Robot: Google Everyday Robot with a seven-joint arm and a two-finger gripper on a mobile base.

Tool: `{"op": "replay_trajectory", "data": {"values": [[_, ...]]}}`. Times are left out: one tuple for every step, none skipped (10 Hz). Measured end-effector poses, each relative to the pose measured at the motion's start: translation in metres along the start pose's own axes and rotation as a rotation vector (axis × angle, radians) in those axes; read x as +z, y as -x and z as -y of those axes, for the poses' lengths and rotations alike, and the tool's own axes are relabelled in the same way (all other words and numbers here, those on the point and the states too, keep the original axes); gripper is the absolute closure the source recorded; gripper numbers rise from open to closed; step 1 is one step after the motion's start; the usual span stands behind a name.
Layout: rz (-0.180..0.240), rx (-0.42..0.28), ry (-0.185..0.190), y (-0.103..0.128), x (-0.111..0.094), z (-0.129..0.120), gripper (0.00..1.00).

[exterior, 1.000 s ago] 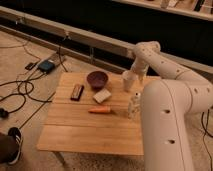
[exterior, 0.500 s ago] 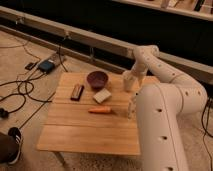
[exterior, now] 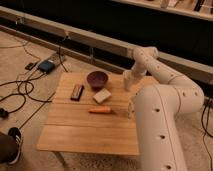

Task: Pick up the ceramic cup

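Observation:
The ceramic cup point(exterior: 127, 83) is an off-white shape standing near the far right edge of the wooden table point(exterior: 85, 130). My gripper point(exterior: 130, 76) hangs down from the bent white arm point(exterior: 165, 100) and is right at the cup, over its top, so the two blend together. I cannot make out where the cup ends and the gripper begins. The cup seems to rest on the table.
A dark maroon bowl point(exterior: 97, 78) stands left of the cup. A white block point(exterior: 102, 96), a dark flat rectangular object point(exterior: 77, 92) and an orange stick-like item point(exterior: 100, 110) lie mid-table. A slim white bottle point(exterior: 131, 108) stands by the arm's edge. Cables and a blue box point(exterior: 47, 66) lie on the floor at left.
The big arm segment has swung left and now covers more of the table's right side. The gripper stays at the cup, slightly lower.

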Motion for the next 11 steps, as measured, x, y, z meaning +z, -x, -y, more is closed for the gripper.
{"op": "replay_trajectory", "data": {"values": [[-0.005, -0.021, 0.013, -0.006, -0.006, -0.004, 1.0], [-0.01, -0.054, 0.028, -0.013, -0.014, -0.008, 1.0], [-0.012, -0.089, 0.046, -0.02, -0.025, -0.011, 1.0], [-0.019, -0.119, 0.067, -0.029, -0.035, -0.012, 1.0], [-0.027, -0.149, 0.087, -0.036, -0.044, -0.014, 1.0], [-0.042, -0.19, 0.11, -0.046, -0.055, -0.015, 1.0], [-0.083, -0.246, 0.127, -0.064, -0.071, -0.012, 1.0], [-0.108, -0.272, 0.122, -0.074, -0.078, -0.009, 1.0], [-0.137, -0.301, 0.11, -0.085, -0.086, -0.007, 1.0], [-0.172, -0.337, 0.088, -0.098, -0.097, -0.004, 1.0], [-0.18, -0.357, 0.072, -0.101, -0.104, -0.005, 1.0]]}}
